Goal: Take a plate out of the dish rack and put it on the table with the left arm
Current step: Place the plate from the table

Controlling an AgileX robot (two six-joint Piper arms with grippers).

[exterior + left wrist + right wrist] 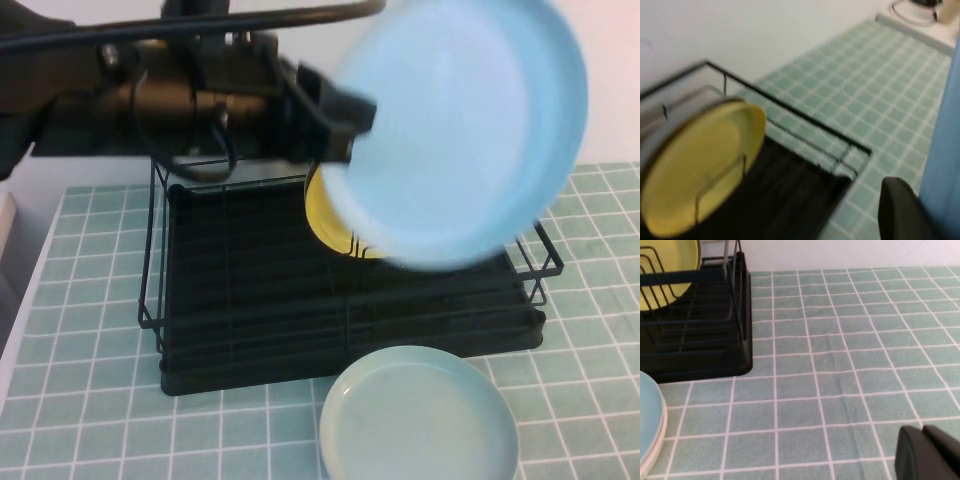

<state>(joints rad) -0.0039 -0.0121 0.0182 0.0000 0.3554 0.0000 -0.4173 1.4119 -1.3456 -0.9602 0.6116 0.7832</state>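
From my seat at the controls, the high view shows the left arm stretched across the top of the scene, well above the dish rack. The left gripper is clamped on the left edge of the sky-blue plate, and I see one black finger lying over the plate's rim. The plate hangs in the air, tilted with its face toward the camera, above the right rear part of the rack and clear of it (it looks smeared in this view, so I cannot read its exact tilt). In the left wrist view the plate shows only as a blue band along one edge, with a black fingertip beside it.

The yellow plate stands upright in the wire dividers at the back of the rack, partly hidden behind the blue one; the left wrist view shows it leaning in its slot. A pale mint-green plate lies flat on the table, just in front of the rack's front right corner.

The right gripper hovers low over bare tiles to the right of the rack, and its fingers are pressed together on nothing.
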